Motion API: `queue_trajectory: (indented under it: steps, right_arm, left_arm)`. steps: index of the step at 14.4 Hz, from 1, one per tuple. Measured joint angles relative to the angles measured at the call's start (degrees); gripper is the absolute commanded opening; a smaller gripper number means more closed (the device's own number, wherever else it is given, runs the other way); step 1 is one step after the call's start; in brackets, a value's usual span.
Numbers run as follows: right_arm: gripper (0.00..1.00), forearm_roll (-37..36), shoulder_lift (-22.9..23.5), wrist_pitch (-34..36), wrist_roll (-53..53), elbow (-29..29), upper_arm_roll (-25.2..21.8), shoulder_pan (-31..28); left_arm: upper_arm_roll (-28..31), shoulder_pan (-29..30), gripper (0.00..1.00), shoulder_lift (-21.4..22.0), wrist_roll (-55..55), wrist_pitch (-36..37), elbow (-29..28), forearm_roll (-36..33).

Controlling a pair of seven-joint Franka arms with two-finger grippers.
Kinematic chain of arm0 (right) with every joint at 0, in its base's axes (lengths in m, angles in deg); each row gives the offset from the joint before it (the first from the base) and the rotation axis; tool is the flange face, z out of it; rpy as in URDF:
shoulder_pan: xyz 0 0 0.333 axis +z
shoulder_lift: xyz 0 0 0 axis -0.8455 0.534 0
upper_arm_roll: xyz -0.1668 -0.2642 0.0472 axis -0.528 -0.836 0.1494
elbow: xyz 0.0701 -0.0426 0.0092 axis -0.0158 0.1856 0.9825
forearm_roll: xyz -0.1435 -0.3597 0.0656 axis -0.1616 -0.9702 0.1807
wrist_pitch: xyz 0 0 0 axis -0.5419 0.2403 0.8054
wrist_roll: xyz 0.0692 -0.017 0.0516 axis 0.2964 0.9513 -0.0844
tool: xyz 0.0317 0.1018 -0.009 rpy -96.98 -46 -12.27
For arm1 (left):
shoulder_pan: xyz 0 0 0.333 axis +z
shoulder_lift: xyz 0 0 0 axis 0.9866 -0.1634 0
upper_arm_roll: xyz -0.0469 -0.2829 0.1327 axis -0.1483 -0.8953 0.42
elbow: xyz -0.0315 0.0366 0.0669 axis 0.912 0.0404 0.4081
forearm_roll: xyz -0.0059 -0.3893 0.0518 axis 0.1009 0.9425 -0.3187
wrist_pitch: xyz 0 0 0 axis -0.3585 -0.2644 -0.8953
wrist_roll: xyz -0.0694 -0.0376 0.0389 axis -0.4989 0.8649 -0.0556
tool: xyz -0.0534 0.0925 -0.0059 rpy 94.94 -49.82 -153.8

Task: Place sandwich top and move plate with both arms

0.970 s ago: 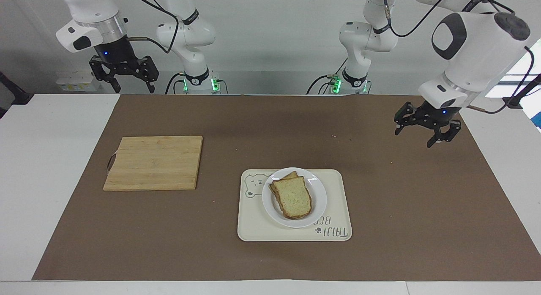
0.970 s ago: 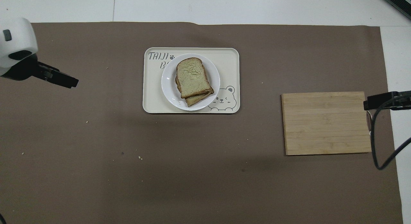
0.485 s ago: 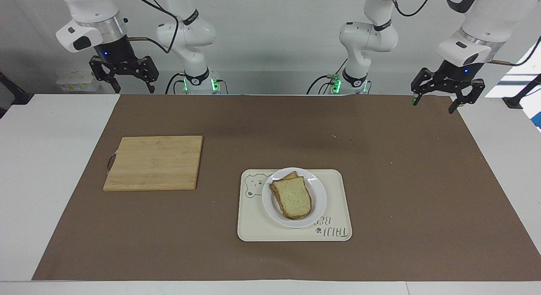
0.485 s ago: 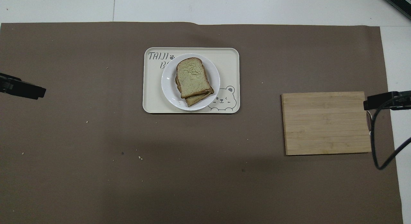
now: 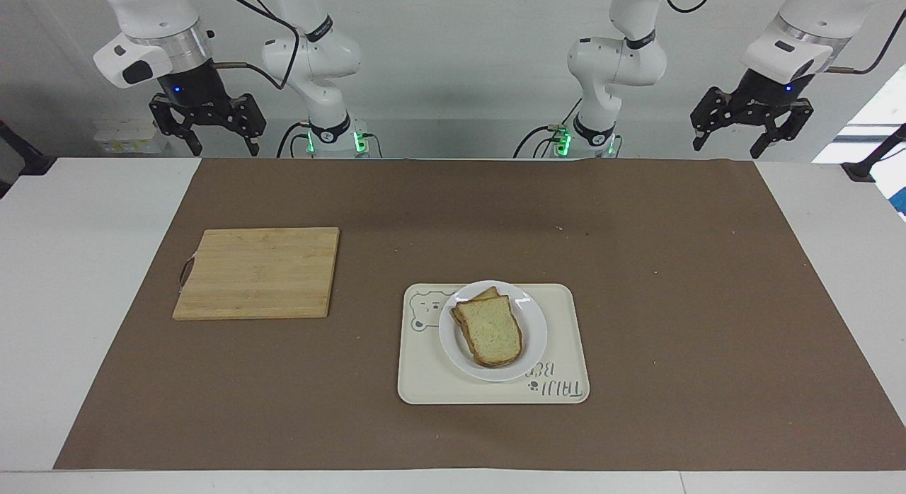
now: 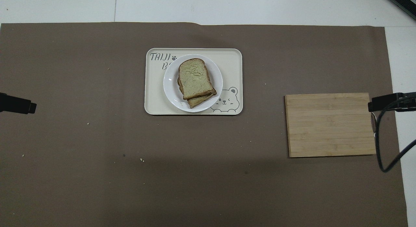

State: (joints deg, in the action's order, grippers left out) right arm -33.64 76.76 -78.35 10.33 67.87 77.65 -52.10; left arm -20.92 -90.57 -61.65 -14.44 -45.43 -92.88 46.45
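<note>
The sandwich top (image 5: 490, 330) (image 6: 195, 78), a plain slice with a brown crust, lies on another slice on the small white plate (image 5: 536, 332) (image 6: 169, 81). The plate stands on a cream tray. My left gripper (image 5: 750, 134) hangs open and empty, high over the mat's edge near its own base; only its tip (image 6: 18, 104) shows from overhead. At the other end my right gripper (image 5: 211, 137) (image 6: 386, 101) waits open with nothing in it. Both are well away from the plate.
The cream tray (image 5: 425, 382) (image 6: 232, 61) with a bear drawing sits mid-table on the brown mat. A bare wooden cutting board (image 5: 258, 271) (image 6: 330, 124) lies toward the right arm's end, nearer to the robots than the tray.
My left gripper has risen and drawn back from over the mat toward its base. The right arm, the bread and the plate have not moved.
</note>
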Motion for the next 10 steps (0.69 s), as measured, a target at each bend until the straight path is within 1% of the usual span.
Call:
queue_trajectory:
  steps: [1,2,3,7,9,10]
  right_arm:
    - [1.0,0.0,0.0,0.0,0.0,0.0,0.0,0.0]
    - [1.0,0.0,0.0,0.0,0.0,0.0,0.0,0.0]
    - [1.0,0.0,0.0,0.0,0.0,0.0,0.0,0.0]
    - [1.0,0.0,0.0,0.0,0.0,0.0,0.0,0.0]
    - [1.0,0.0,0.0,0.0,0.0,0.0,0.0,0.0]
    - [1.0,0.0,0.0,0.0,0.0,0.0,0.0,0.0]
  left_arm:
    - [-4.67,4.2,1.0,0.08,-0.26,0.5,-0.02,0.0]
    - [-8.09,7.22,1.0,0.09,-0.51,0.95,-0.02,0.0]
    - [-10.05,8.98,1.0,0.1,-0.65,1.54,-0.02,0.0]
    - [-10.26,9.87,1.0,-0.67,-0.67,3.82,0.95,0.0]
    - [-9.39,9.26,1.0,-2.44,-0.67,5.22,3.76,0.0]
    - [-7.88,8.31,1.0,-3.36,-0.67,5.65,5.18,0.0]
